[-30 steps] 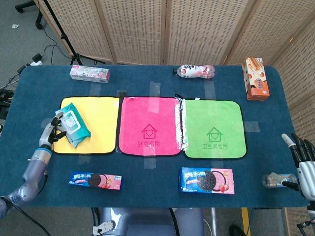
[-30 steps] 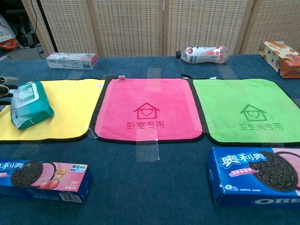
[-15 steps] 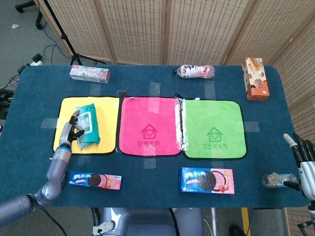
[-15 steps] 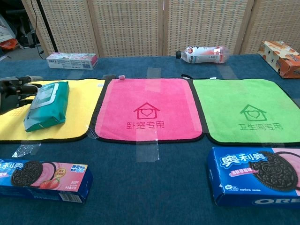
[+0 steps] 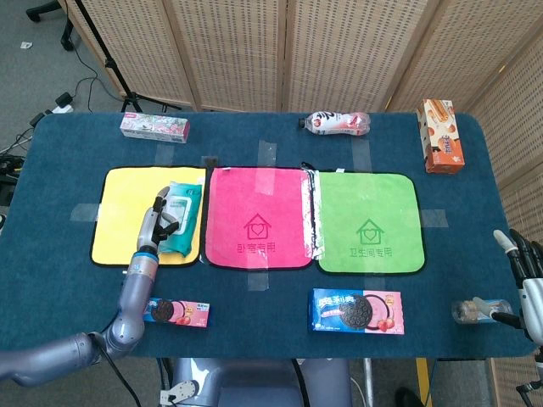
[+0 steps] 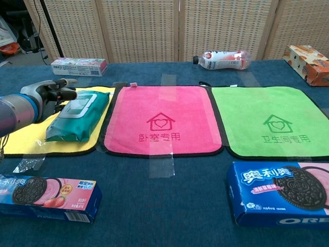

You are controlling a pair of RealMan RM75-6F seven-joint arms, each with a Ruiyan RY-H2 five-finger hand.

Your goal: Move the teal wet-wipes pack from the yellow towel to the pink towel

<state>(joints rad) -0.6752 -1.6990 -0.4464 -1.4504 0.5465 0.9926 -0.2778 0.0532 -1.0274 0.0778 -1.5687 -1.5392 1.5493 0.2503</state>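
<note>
Now pressed against the left edge of the teal wet-wipes pack (image 6: 77, 116) with the left hand (image 6: 55, 92), fingers (image 5: 166, 219) curled onto it. Lay just right of those fingers, on the yellow towel (image 5: 119, 220), beside the pink towel (image 6: 162, 119). Kept the right hand (image 5: 528, 280) off the table (image 5: 254, 326), fingers spread, holding nothing.
</note>
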